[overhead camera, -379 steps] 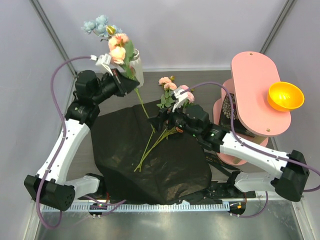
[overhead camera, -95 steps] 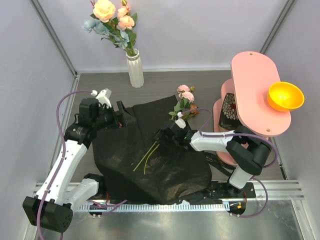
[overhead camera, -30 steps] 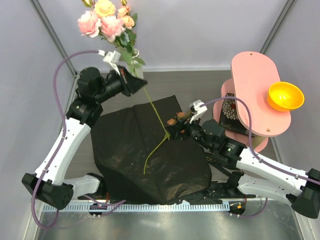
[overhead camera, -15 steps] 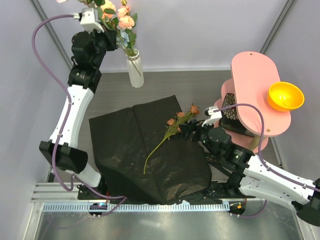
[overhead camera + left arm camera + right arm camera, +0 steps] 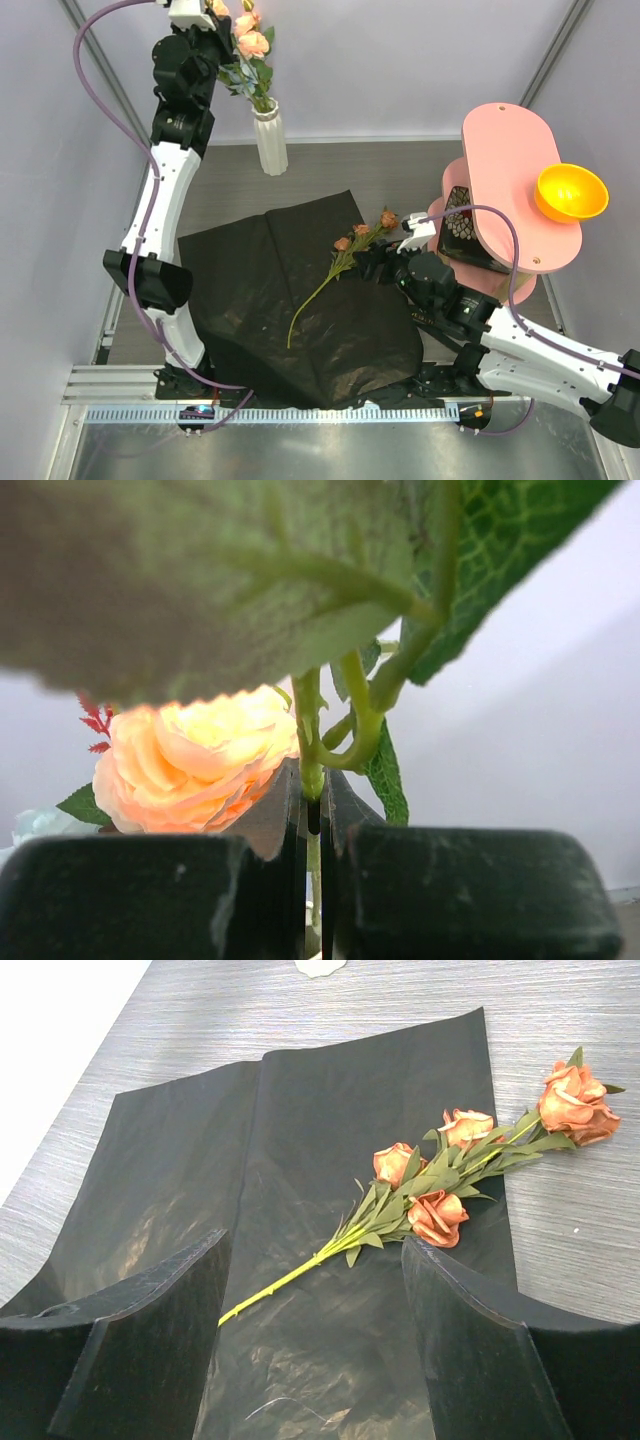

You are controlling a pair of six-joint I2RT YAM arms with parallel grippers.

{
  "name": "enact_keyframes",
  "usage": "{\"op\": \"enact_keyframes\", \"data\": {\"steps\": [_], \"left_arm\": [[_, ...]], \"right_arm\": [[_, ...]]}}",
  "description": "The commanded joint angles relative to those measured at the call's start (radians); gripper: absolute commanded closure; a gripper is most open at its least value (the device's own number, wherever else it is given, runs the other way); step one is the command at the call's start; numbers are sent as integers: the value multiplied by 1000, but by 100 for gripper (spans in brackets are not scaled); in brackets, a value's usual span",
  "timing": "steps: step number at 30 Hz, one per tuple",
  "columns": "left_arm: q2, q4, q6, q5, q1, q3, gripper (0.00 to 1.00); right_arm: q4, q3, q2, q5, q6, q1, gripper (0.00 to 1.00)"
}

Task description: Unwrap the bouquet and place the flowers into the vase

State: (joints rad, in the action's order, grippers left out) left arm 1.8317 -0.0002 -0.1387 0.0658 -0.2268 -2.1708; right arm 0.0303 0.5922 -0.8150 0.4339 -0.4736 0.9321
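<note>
Left wrist view: the left hand (image 5: 312, 820) is pinched shut on a green stem (image 5: 308, 730) beside a peach rose (image 5: 190, 760). In the top view's upper left, the white vase (image 5: 270, 140) holds flowers (image 5: 250, 45). The right hand (image 5: 312, 1245) is spread wide and empty over the black paper (image 5: 180, 1150), where a rust-rose sprig (image 5: 430, 1185) lies at mid-frame.

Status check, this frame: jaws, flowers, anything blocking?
Left jaws shut on stem, high near vase. Right jaws open, empty, facing rust roses on black paper. Nothing blocking.
</note>
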Motion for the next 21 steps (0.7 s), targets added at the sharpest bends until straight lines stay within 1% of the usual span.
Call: {"op": "enact_keyframes", "data": {"steps": [1,13,19,20,21], "left_arm": [[27,100,50,45,0,-60,100],[95,80,54,40,0,-66,100],[136,54,47,46,-2,-55,100],[141,37,41,45,0,-55,98],[146,29,39,42,0,-54,92]], "right_arm": [[-64,20,-7,0,-11,1,25],[-72,27,-24,-9,-17,1,25],[-90,29,-59,-38,-40,1,25],[-92,31,-65,-44,-46,1,25],[-92,35,-79,-53,-54,2,25]]}}
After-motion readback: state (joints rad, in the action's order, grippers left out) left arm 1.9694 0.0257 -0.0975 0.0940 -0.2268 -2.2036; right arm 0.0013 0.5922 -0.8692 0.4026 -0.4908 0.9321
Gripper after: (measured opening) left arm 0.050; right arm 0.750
